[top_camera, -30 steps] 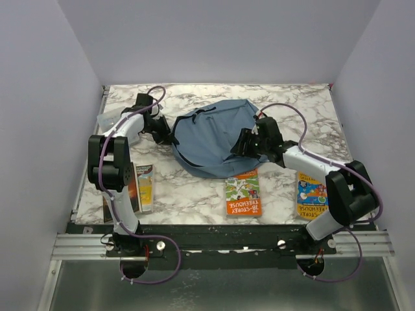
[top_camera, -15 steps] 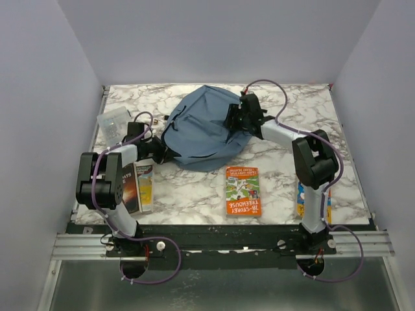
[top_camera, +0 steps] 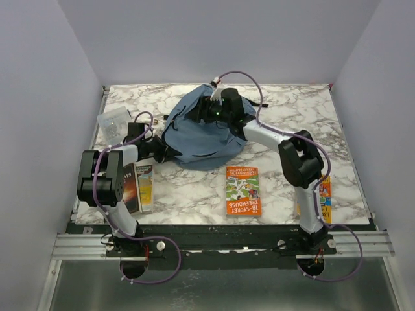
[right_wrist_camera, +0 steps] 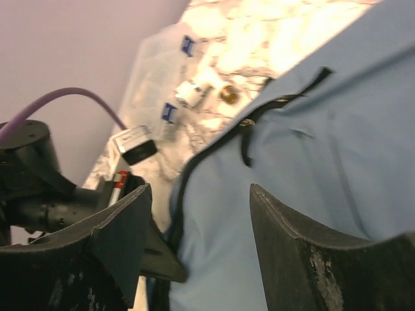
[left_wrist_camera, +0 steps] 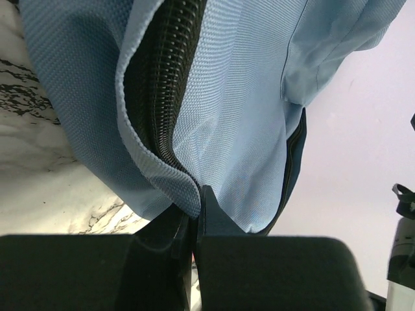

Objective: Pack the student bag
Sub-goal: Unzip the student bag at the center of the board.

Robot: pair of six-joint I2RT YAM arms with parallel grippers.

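The left jaws are closed tight on a fold of the student bag [left_wrist_camera: 246,129], pinching the blue fabric right beside the black zip [left_wrist_camera: 162,84] at the bag's rim. That hold looks meant to anchor the edge so the opening can be worked from the other side.

The right jaws stand wide apart with nothing between them, hovering above the bag's rounded top. Just ahead of them runs a zip line with a black pull tab [right_wrist_camera: 245,146], which I judge to be their target.

The bag lies on the marble table [top_camera: 194,194], its body stretching from the left jaws across to beneath the right jaws. Beyond the right jaws, past the bag's edge, sits a clear box [right_wrist_camera: 194,91] of small items. An orange book [top_camera: 243,190] lies well behind the right jaws, toward the arm bases. A left book [top_camera: 144,188] and a right book [top_camera: 324,194] lie partly hidden under the arms.

Nothing blocks the zip. Slack, sagging fabric is the likelier hindrance.
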